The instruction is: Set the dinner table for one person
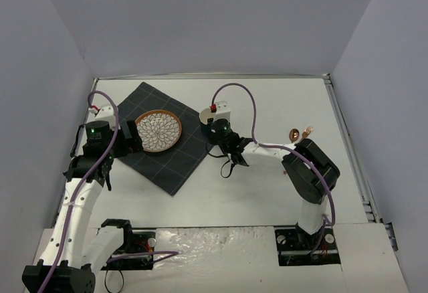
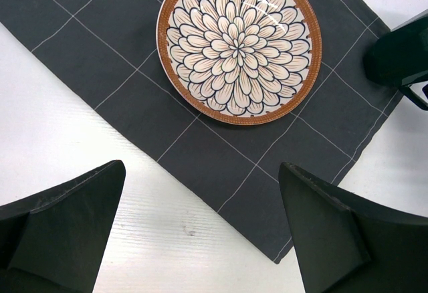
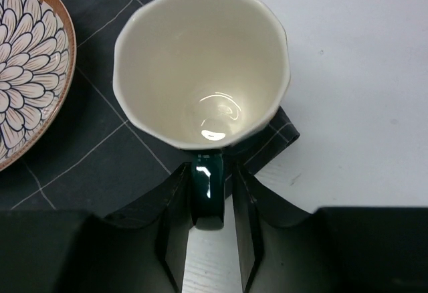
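A cup (image 3: 200, 59), cream inside with a dark green handle (image 3: 207, 186), stands upright on the right corner of the dark checked mat (image 3: 87, 159). My right gripper (image 3: 209, 172) is open, its jaws either side of the handle with a thin gap on each side. From above, the cup (image 1: 215, 114) sits just beyond the right gripper (image 1: 217, 127). A flower-patterned plate (image 2: 239, 42) with a brown rim lies on the mat (image 2: 100, 59). My left gripper (image 2: 202, 167) hangs wide open and empty over the mat's near edge and the white dinner table (image 2: 67, 152).
Copper-coloured cutlery (image 1: 297, 133) lies on the dinner table (image 1: 267, 192) to the right, beside the right arm's elbow. The plate (image 1: 158, 130) sits between the left gripper (image 1: 136, 139) and the cup. Grey walls close in the table on three sides.
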`<control>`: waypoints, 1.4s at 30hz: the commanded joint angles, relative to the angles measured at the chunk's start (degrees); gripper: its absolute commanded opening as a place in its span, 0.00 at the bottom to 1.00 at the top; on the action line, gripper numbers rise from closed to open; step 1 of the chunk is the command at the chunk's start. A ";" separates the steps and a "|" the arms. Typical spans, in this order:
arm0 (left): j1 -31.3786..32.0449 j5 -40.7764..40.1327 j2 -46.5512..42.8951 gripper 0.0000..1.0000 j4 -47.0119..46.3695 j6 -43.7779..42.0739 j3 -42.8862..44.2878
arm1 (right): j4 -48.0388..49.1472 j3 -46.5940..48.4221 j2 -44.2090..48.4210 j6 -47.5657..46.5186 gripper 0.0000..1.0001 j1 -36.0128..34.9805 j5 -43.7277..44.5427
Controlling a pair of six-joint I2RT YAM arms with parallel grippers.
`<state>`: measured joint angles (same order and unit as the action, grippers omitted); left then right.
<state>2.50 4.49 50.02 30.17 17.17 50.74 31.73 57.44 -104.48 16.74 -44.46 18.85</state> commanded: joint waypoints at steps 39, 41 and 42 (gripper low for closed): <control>-0.13 1.40 0.01 0.97 -2.42 0.32 1.64 | -28.76 -7.99 13.43 10.26 0.38 43.03 -12.81; -0.13 1.40 -0.08 0.97 -2.40 0.25 1.64 | -28.60 -7.53 12.27 10.17 0.37 43.13 -12.86; -0.13 1.40 -0.15 0.97 -2.40 0.23 1.64 | -28.42 -7.33 11.77 10.10 0.37 43.24 -12.93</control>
<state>2.50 5.17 50.04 30.17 17.17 50.73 2.11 46.71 -91.63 27.09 -1.78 6.16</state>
